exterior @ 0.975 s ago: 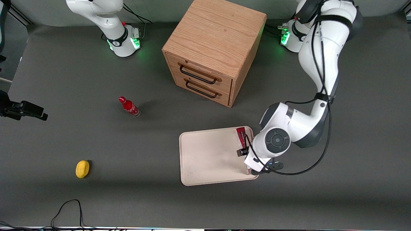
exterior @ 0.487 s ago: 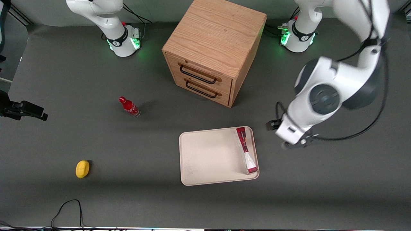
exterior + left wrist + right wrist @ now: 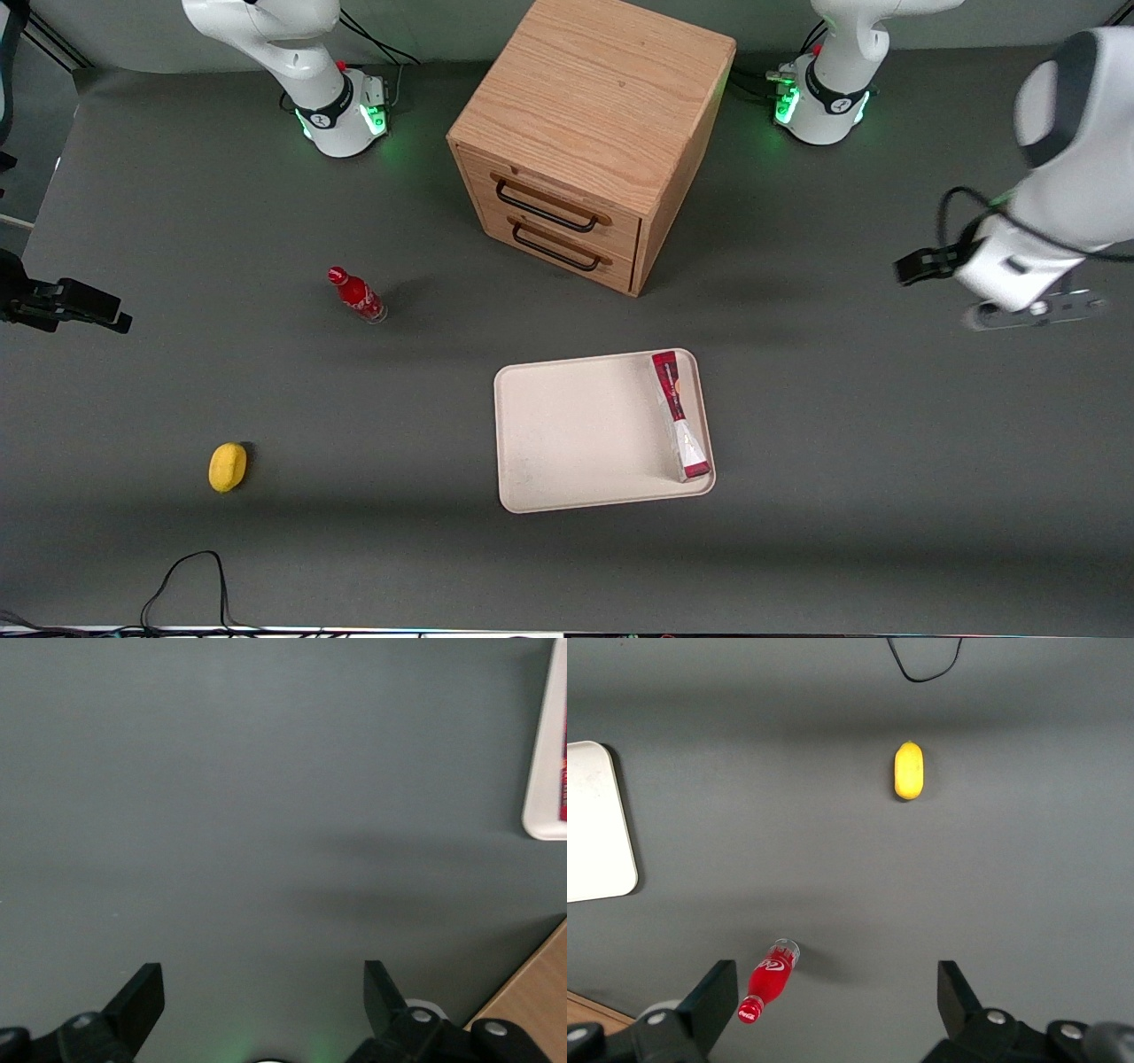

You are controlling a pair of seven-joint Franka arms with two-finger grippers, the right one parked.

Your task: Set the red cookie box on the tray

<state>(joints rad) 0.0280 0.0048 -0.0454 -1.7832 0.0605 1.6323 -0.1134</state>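
Note:
The red cookie box (image 3: 680, 415) rests in the cream-white tray (image 3: 576, 425), along the rim toward the working arm's end of the table, showing a narrow red-and-white face. A sliver of the box (image 3: 563, 771) and the tray's rim (image 3: 539, 753) also show in the left wrist view. The left arm's gripper (image 3: 1019, 297) hangs high above bare table, well away from the tray, toward the working arm's end. Its jaws are open (image 3: 261, 979) with nothing between them, only grey table below.
A wooden two-drawer cabinet (image 3: 585, 133) stands farther from the front camera than the tray; its corner (image 3: 532, 1010) shows in the left wrist view. A small red bottle (image 3: 357, 295) and a yellow object (image 3: 228, 467) lie toward the parked arm's end. A black cable (image 3: 186, 576) loops at the table's front edge.
The left arm has lifted off the tray and swung away toward its own end of the table, leaving the red cookie box lying in the tray.

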